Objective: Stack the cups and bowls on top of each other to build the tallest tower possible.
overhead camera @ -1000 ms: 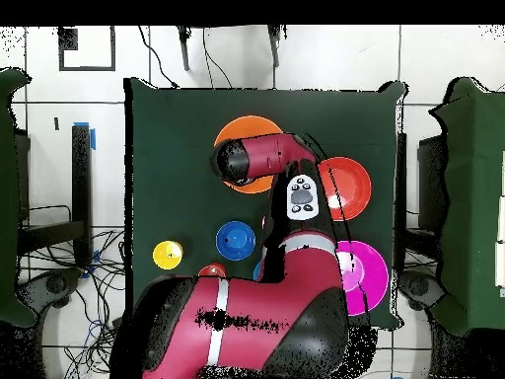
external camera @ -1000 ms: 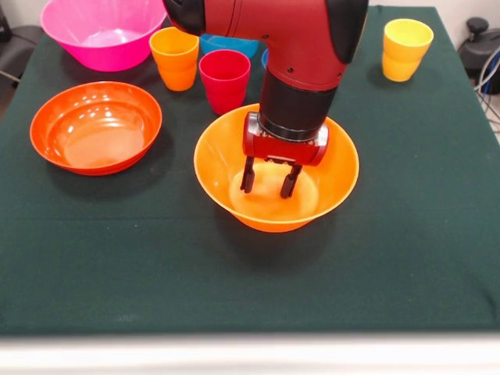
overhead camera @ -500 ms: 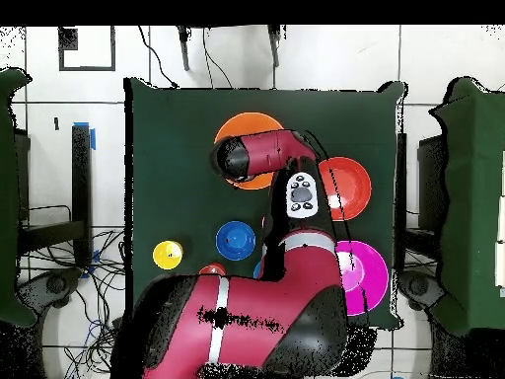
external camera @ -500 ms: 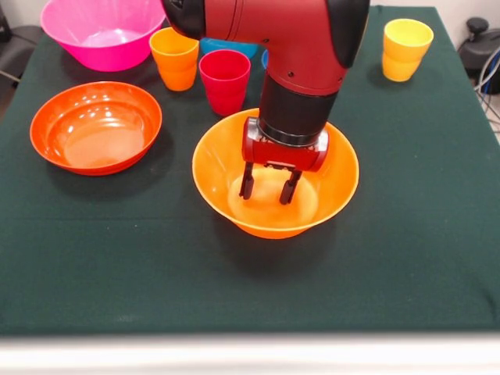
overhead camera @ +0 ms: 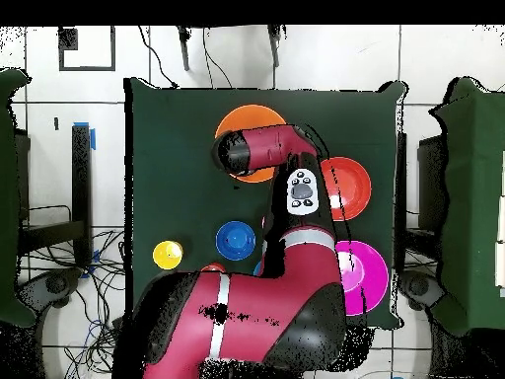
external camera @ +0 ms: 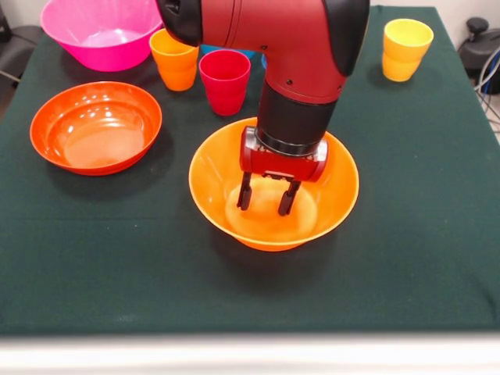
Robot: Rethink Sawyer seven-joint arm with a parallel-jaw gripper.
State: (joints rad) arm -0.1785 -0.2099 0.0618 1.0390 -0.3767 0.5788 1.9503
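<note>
In the front view my gripper point(external camera: 265, 207) reaches down inside the big yellow-orange bowl point(external camera: 209, 183) at the table's middle. Its fingers point(external camera: 244, 195) are open, close to the bowl's floor, with nothing between them. An orange cup point(external camera: 173, 58) and a red cup point(external camera: 224, 82) stand upright behind the bowl, and a yellow cup point(external camera: 406, 48) stands at the far right. The big pink bowl point(external camera: 101, 31) is at the far left, with the shallow orange-red bowl point(external camera: 94, 129) in front of it. In the overhead view the arm hides the gripper, and a small dark blue bowl point(overhead camera: 236, 240) shows. No tower stands.
A dark green cloth point(external camera: 414, 234) covers the table, with its near edge at the front view's bottom. A thin strip of light blue bowl shows behind the red cup, mostly hidden by the arm. Chairs and cables lie round the table in the overhead view.
The gripper has moved a little toward the table's near edge, and the yellow-orange bowl has slid with it. The fingers stay open, and the other cups and bowls have not moved.
</note>
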